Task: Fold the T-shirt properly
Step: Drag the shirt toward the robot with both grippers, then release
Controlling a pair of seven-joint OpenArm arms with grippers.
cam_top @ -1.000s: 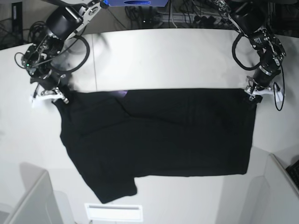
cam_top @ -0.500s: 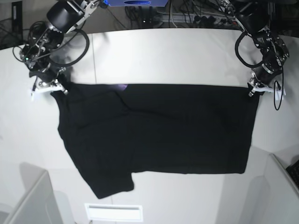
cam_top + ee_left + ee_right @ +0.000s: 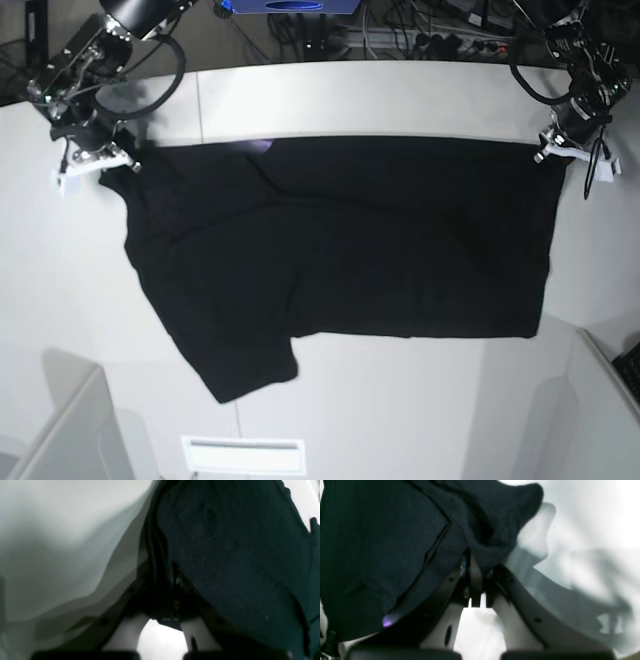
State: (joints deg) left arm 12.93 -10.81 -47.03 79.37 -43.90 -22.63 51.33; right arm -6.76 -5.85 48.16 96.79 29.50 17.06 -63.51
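Overhead, one black T-shirt hangs stretched between two grippers above a white table, its top edge pulled into a nearly straight line from corner to corner. The right gripper, on the left of the base view, pinches the shirt's upper corner there; its wrist view shows both pale fingers drawn together with a bunch of dark cloth caught between them. The left gripper, on the right of the base view, clamps the opposite upper corner, and its wrist view shows the jaws closed narrow on a folded seam of fabric.

One short sleeve droops at the lower left, lower than the rest of the bottom hem. A small purple spot shows at the top edge near the collar; it also shows as a purple glint in the right wrist view.

Bare table surface lies open behind the shirt toward the far edge, and a wide strip is free in front of the hem. Pale side panels rise at both near corners, and cables crowd the space beyond the far edge. A white slotted piece sits at the near edge.
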